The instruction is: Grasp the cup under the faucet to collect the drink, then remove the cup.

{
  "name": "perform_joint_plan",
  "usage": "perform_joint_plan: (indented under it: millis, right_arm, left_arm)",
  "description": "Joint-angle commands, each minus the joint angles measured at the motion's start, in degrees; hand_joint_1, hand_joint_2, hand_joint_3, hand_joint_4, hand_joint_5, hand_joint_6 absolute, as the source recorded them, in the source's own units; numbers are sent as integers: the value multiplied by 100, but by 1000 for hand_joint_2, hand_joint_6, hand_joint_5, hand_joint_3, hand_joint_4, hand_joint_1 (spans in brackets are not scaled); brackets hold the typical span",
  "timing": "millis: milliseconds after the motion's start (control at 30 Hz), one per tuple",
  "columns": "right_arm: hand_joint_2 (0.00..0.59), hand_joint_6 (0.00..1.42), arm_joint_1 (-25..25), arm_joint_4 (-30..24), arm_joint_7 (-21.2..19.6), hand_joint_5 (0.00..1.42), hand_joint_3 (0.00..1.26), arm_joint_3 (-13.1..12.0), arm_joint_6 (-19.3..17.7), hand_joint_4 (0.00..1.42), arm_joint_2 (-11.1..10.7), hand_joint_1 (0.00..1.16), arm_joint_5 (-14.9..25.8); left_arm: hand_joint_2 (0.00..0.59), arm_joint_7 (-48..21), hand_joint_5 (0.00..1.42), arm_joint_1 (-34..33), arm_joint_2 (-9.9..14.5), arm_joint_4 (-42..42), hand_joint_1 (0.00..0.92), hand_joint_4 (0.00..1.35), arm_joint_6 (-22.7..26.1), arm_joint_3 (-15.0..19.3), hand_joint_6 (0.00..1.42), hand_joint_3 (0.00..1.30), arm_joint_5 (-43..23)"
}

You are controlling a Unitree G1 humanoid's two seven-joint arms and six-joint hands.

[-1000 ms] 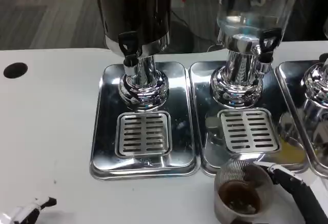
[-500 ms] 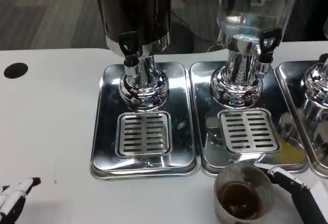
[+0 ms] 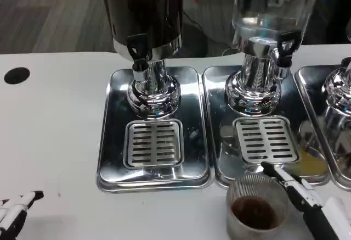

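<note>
Fingertips of left hand (image 3: 13,213) at the lower-left edge, held above the surface (image 3: 55,141); open or closed, can't tell. Dark-drink dispenser (image 3: 145,26) with bare drip tray (image 3: 153,144) under its faucet. Cup (image 3: 256,213) sits filled, off the trays, near the front edge: collection looks done, removal nearly. Right hand (image 3: 310,204) touches cup's right side, fingers extended; grip unclear.

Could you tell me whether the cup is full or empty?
Partly full: the upright cup holds dark drink well below its rim.
</note>
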Motion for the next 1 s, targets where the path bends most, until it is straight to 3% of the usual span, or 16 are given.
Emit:
perform_joint_plan:
  millis: [33,133,233,367,433,500,567,667,767,833,867,900,933,967,1000]
  right_arm:
    - [110,32,35,-116,13,198,71,61,67,94,-54,666,55]
    - [109,28,59,-138,34,176,62,87,85,61,-46,656,129]
    - [114,0,80,-208,75,43,32,86,69,1,-48,609,257]
    - [134,0,101,-468,321,2,1,10,-13,0,-80,376,816]
    - [116,0,140,-652,559,0,0,3,-5,0,-102,246,1223]
    - [118,0,230,-949,1109,0,0,123,201,0,-134,25,2095]
    - [151,0,324,-1308,1748,0,3,259,623,0,-181,1,2977]
    - [226,0,441,-1993,2650,0,14,354,1636,0,-273,0,4355]
    - [319,0,454,-2382,3001,0,34,168,2223,0,-287,0,4877]
    - [424,0,427,-2548,3093,0,44,-22,2453,0,-278,17,4899]
    - [484,0,404,-2622,3089,0,46,-133,2546,0,-263,80,4814]
    - [554,0,397,-2823,2808,0,52,-345,2510,0,-297,112,4129]
    - [580,0,391,-3061,2463,0,42,-560,2424,0,-330,170,3238]
    - [585,0,391,-3328,2101,0,51,-724,2394,0,-354,235,2258]
    - [586,0,395,-3503,1861,0,41,-817,2382,0,-357,305,1606]
  left_arm:
    - [87,24,114,27,-24,19,0,40,-18,3,366,163,-14]
    - [87,26,114,27,-31,23,0,41,-17,4,367,163,-11]
    - [87,55,114,28,-44,48,0,41,-25,8,368,163,-17]
    - [87,67,115,22,-42,62,0,42,-33,28,368,160,-34]
    - [81,63,115,18,-40,73,0,42,-30,38,369,156,-50]
    - [78,64,115,17,-41,91,0,42,-30,43,369,155,-67]
    - [78,76,115,25,-46,112,0,42,-42,50,369,154,-95]
    - [77,95,107,27,-50,132,0,42,-59,64,356,154,-130]
    - [75,132,104,13,-58,155,0,42,-97,96,351,153,-206]
    - [75,162,103,5,-59,164,0,40,-136,119,350,153,-281]
    - [85,192,96,1,-61,166,0,36,-164,132,349,148,-316]
    - [105,246,92,-7,-63,156,0,33,-214,157,339,145,-358]
    - [127,317,85,-17,-70,143,0,26,-273,182,324,144,-374]
    - [146,400,74,-27,-77,123,0,22,-348,204,315,144,-361]
    - [168,552,68,-40,-94,66,0,14,-446,209,299,144,-232]
